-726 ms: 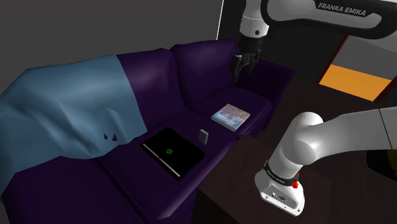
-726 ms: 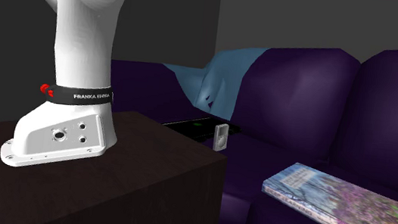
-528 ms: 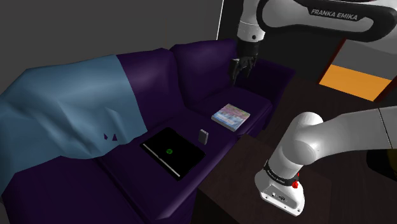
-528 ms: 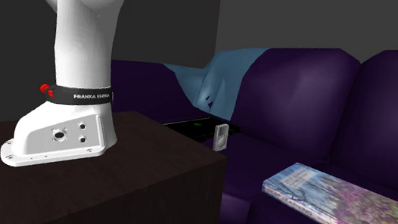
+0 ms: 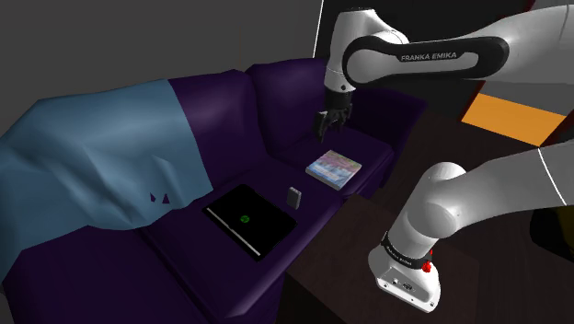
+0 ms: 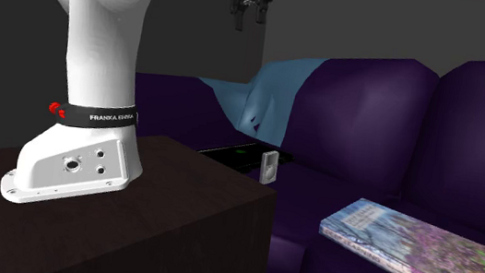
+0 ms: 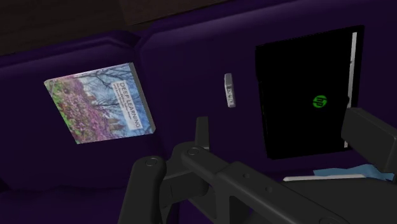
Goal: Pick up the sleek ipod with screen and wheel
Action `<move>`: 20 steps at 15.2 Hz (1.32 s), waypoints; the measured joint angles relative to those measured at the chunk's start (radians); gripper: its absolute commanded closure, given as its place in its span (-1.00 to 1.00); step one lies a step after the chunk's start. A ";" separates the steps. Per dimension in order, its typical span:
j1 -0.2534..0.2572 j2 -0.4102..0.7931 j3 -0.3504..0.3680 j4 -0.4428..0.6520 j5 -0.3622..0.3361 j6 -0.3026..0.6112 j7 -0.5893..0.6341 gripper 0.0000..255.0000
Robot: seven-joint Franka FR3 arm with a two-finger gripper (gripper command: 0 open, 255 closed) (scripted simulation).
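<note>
The ipod [image 5: 294, 196] is a small grey slab standing upright on the purple sofa seat [image 5: 276, 166], between a black laptop [image 5: 249, 219] and a colourful book [image 5: 334, 167]. In the second exterior view the ipod [image 6: 269, 168] stands just past the stand's corner. My gripper [image 5: 329, 122] hangs open and empty in the air above the book's far side, well above and away from the ipod. It also shows as the gripper [image 6: 249, 11] near the top edge. In the wrist view the ipod [image 7: 229, 89] lies far ahead of my black fingers [image 7: 369, 135], which stand apart.
A blue blanket [image 5: 92, 156] drapes over the sofa back at the shoulder view's left. The dark stand [image 6: 131, 212] carries the arm's base beside the sofa's front. An orange panel [image 5: 515, 120] sits at the back right. The book [image 7: 102, 102] and laptop [image 7: 308, 102] flank the ipod.
The arm has swung over. My gripper has moved down and towards the shoulder view's left, and has come into the second exterior view from the top. The things on the sofa have not moved.
</note>
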 measured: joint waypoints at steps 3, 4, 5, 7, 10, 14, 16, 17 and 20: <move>-0.003 0.059 -0.009 -0.050 0.000 0.108 0.003 -1.00; -0.007 0.089 -0.016 -0.065 -0.003 0.153 -0.001 -1.00; -0.011 0.110 -0.024 -0.080 -0.006 0.191 -0.006 -1.00; -0.012 0.177 -0.028 -0.097 -0.006 0.273 -0.002 -1.00; -0.020 0.289 -0.045 -0.109 -0.010 0.397 -0.011 -1.00; -0.025 0.441 -0.061 -0.100 -0.007 0.541 -0.020 -1.00; -0.026 0.530 -0.069 -0.091 -0.001 0.621 -0.027 -1.00; -0.025 0.573 -0.070 -0.089 0.003 0.661 -0.027 -1.00; -0.029 0.701 -0.079 -0.060 0.020 0.761 -0.047 -1.00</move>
